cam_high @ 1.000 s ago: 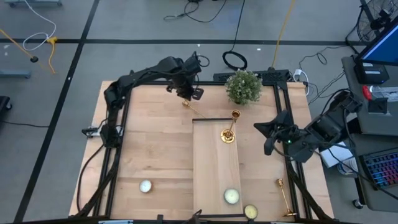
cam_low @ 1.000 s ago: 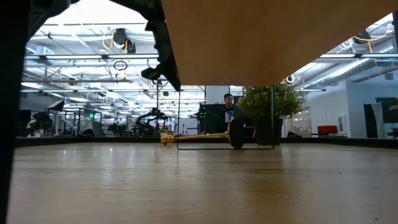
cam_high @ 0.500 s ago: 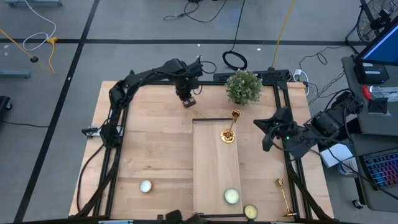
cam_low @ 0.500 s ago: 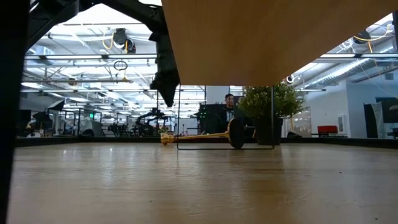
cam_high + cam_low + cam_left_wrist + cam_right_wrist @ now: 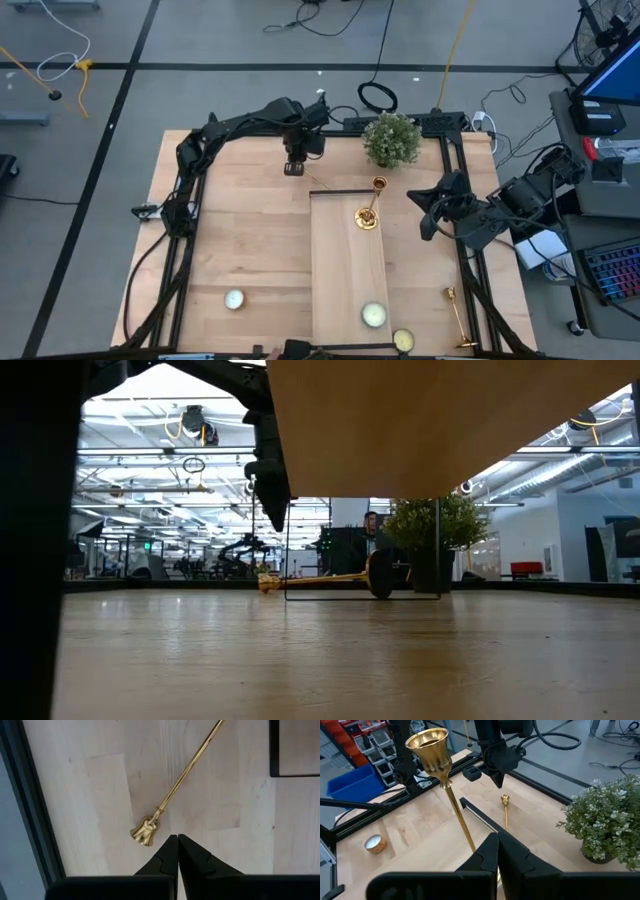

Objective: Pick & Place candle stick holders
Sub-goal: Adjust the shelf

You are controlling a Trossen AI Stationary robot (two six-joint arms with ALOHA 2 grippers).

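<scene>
light: bright and even, ceiling strips overhead
shadows: soft under my left pincer (image 5: 177,851)
glare: brass candlestick (image 5: 172,795) shines
focus: low-view foreground surface (image 5: 320,670) blurry

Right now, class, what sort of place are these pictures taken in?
Probably a robotics lab in an open industrial hall: a pale wooden table in a black metal frame, loose floor cables, exposed ceiling lights.

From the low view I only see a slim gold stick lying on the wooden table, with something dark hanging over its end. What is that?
Observer: The left arm's tool, above the cup end of the lying brass candlestick holder, not touching it.
Visitor: Is it open to grab?
Observer: No, the left wrist view shows its fingers pressed shut.
Visitor: Any more holders?
Observer: An upright brass candlestick holder stands on the raised wooden board.
</scene>
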